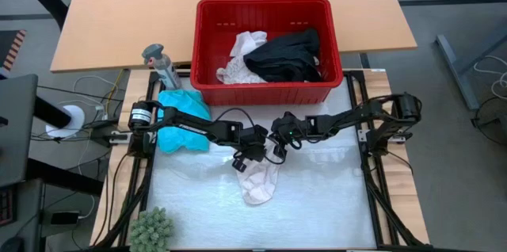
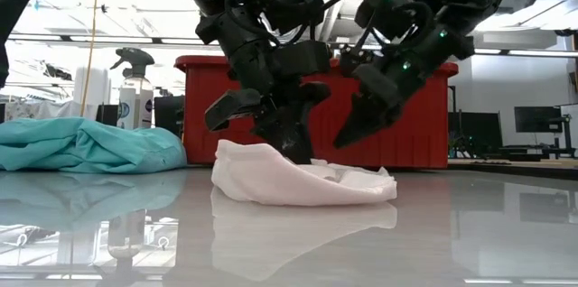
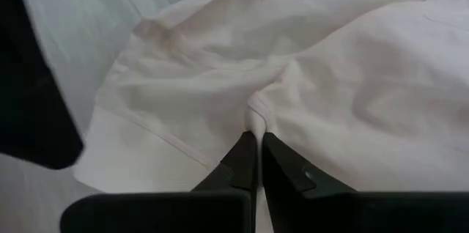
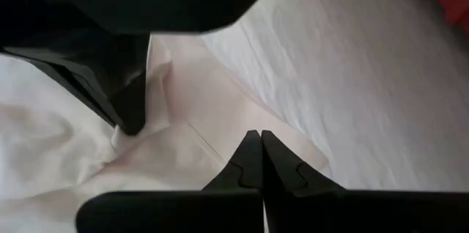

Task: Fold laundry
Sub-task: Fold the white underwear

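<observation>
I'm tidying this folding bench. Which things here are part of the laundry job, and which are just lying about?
Job:
white cloth, pinched by left claw
teal cloth
black cloth
white clothes
basket holding them

Lying about:
spray bottle
green plant

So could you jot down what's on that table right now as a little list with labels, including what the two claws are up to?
cloth being worked: small white soft cloth garment, crumpled on the table's pale mat
left claw: shut, pinching a fold of the white garment
right claw: shut, tips at the garment's edge; a grip cannot be told
waiting pile: teal cloth garment, beside the left arm
basket: red plastic basket holding a black garment and white garments
extras: spray bottle, small green fuzzy plant
</observation>
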